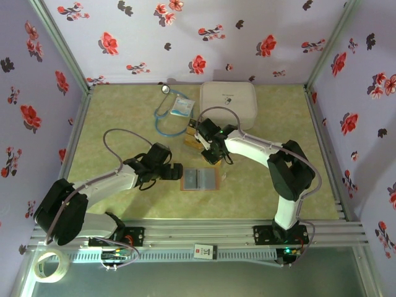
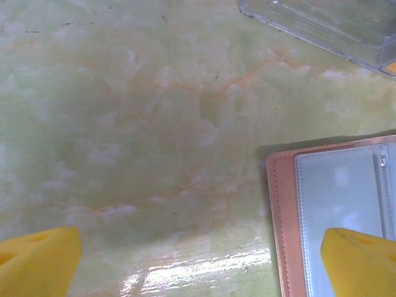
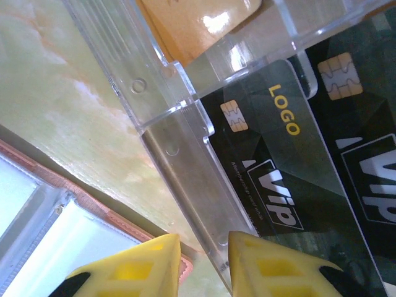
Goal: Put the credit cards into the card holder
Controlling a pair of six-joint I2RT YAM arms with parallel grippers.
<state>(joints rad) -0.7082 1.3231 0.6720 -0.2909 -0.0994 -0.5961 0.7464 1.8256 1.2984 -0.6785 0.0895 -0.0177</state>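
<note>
The credit cards, black and gold, lay in a clear tray on the table, just at 12 o'clock from the open card holder. The right jaws hung over that tray, drawn narrow about its rim, though whether they pinched it could not be told. The left jaws sat low at the holder's 9 o'clock, spread wide and holding nothing.
</note>
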